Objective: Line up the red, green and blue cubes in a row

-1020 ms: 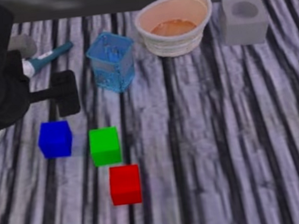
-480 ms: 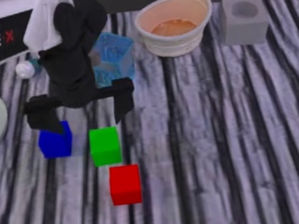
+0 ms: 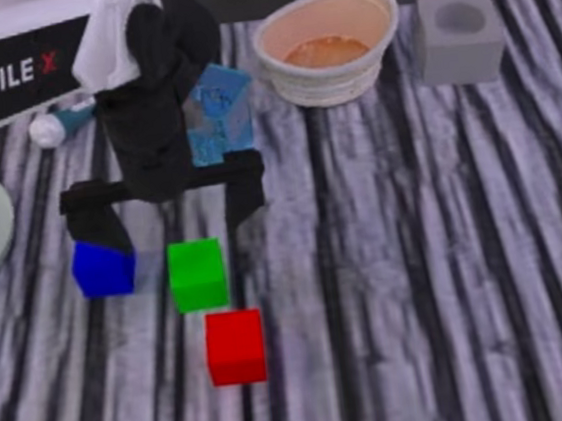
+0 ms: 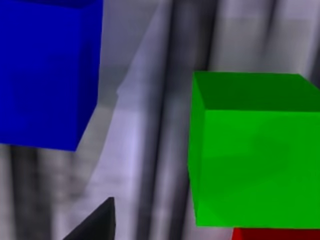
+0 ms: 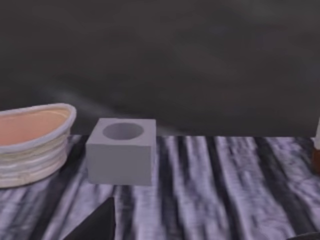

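Blue cube (image 3: pixel 104 268), green cube (image 3: pixel 197 274) and red cube (image 3: pixel 235 346), one each, lay left; the left tool (image 3: pixel 165 211) hung open above them.

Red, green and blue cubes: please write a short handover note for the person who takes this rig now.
Left end effector: open, above the table's left part, fingers spread just behind the blue cube and green cube; holds nothing.
Right end effector: out of the top view, parked; its wrist camera faces the grey block and the basket.
Cubes: blue leftmost, green beside it with a gap, red cube nearer the front, close to green's corner.
Done: no cube gripped.
Left: the three form a bent line, so red probably must be brought level with the others.
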You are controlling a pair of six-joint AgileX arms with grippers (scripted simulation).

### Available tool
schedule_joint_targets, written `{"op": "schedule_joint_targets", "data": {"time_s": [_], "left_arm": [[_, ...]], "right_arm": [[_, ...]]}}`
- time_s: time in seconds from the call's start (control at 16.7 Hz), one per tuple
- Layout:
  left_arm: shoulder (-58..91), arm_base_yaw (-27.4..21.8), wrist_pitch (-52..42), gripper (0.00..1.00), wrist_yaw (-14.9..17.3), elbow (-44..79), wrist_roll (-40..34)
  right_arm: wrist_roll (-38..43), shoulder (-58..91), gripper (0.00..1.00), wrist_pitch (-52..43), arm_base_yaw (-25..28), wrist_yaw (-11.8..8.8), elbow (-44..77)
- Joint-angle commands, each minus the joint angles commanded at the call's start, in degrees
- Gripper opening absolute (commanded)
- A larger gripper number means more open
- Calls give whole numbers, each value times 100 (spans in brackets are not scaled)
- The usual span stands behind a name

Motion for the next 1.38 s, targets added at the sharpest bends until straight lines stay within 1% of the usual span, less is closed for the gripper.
{"op": "schedule_joint_targets", "data": {"time_s": [0.12,0.24,0.6,0.9,1.38], "left_arm": [[23,19,18,100,1,-5,2],[105,12,230,100,1,-146,14],[604,10,1485,100,5,-856,18],[655,8,1573,100,5,-918,17],[655,8,1573,40,5,-918,17]], "right_arm": [[0,0,100,0,0,0,0],[0,0,100,0,0,0,0],[0,0,100,0,0,0,0],[0,0,100,0,0,0,0],[0,0,100,0,0,0,0]]}}
